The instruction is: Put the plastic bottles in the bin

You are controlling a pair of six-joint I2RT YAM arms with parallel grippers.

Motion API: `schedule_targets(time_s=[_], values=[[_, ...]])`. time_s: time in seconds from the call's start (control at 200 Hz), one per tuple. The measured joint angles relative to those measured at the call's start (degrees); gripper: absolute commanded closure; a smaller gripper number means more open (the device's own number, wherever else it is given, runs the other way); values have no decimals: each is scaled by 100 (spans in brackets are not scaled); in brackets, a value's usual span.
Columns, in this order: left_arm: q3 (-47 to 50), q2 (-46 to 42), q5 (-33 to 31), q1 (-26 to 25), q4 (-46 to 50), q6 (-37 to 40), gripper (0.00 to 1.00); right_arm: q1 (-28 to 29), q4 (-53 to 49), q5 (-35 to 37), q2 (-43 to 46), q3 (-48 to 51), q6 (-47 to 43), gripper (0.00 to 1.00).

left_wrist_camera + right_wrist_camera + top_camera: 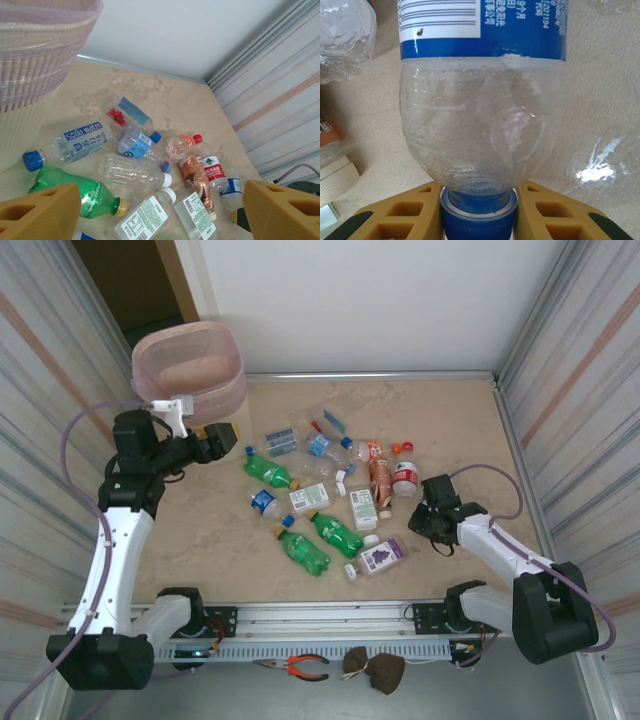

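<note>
From above, the bin [190, 365], lined with a pink bag [160, 390], stands at the table's [460, 430] far left corner; what lies inside it cannot be told. The plastic bottles [335, 533] lie scattered mid-table. The left gripper [225, 435] hovers just beside the bin, and the right gripper [432, 512] is low at the heap's right edge. The left wrist camera shows the yellow fingers [45, 212] spread wide with nothing between them, above a green soda bottle [75, 190] and a Soda Water bottle [75, 145] near the bin's wall. The right wrist camera shows the jaws clamped on the blue-capped neck of a clear water bottle [480, 125], with droplets inside.
</note>
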State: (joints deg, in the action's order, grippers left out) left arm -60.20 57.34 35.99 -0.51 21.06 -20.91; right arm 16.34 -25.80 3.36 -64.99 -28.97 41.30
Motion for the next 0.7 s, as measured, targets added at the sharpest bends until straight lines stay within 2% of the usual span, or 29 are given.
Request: schedule_targets(time_s=[0.17, 0.306, 0.526, 0.701], values=[[0, 63, 0, 0, 0, 0, 15, -35, -24, 7, 125, 0, 2, 72], [-11, 166, 2, -66, -33, -2, 16, -35, -149, 72, 549, 0, 4, 72], [-68, 297, 9, -256, -118, -46, 16, -63, -514, 122, 1860, -94, -184, 73], [-166, 297, 66, -686, -492, -37, 16, -61, -101, -459, 3034, -264, -951, 74]])
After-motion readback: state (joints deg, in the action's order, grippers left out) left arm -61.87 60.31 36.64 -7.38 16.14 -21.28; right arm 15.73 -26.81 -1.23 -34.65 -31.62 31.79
